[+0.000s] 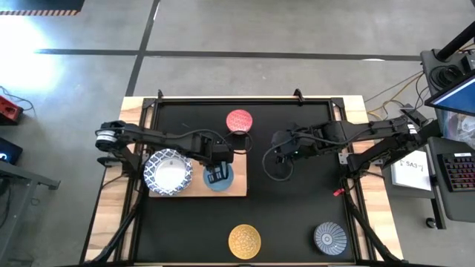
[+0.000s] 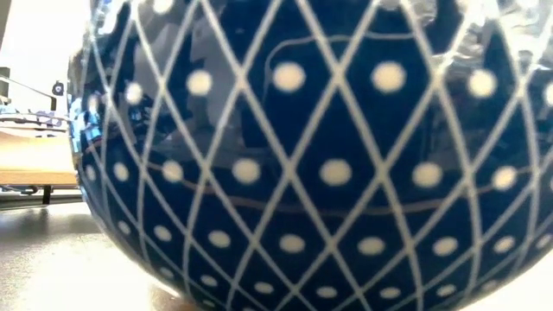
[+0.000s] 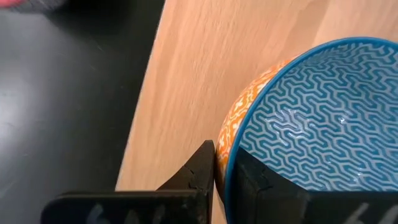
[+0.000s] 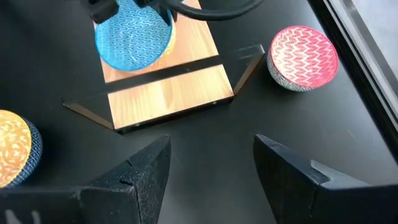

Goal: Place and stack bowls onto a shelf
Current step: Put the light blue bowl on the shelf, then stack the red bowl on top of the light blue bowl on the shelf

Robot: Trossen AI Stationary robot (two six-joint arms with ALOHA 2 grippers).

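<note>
The light-wood shelf [image 1: 194,189] lies flat on the black table. A large white bowl with a blue patterned rim [image 1: 168,172] stands on its left part. The light blue bowl [image 1: 220,178], orange outside, stands on the shelf's right part, and my left gripper [image 1: 217,176] is shut on its rim. The red bowl [image 1: 239,120] stands on the table beyond the shelf. The yellow bowl [image 1: 244,241] and the grey-blue bowl [image 1: 329,238] stand near the near edge. My right gripper [image 1: 277,152] hovers open to the right of the shelf, touching nothing. My left gripper pinches the light blue bowl's rim [image 3: 225,146], with one finger [image 3: 200,171] outside against the orange wall and the other finger [image 3: 261,183] inside the bowl. The bowl stands upright, its base on the shelf [image 3: 186,74].
In the right wrist view the open right gripper [image 4: 211,155] is over bare black table, with the shelf [image 4: 168,90], red bowl [image 4: 303,57] and yellow bowl [image 4: 15,149] ahead. A dark blue dotted bowl wall [image 2: 320,155] fills the low view. Wooden table edges flank the black surface.
</note>
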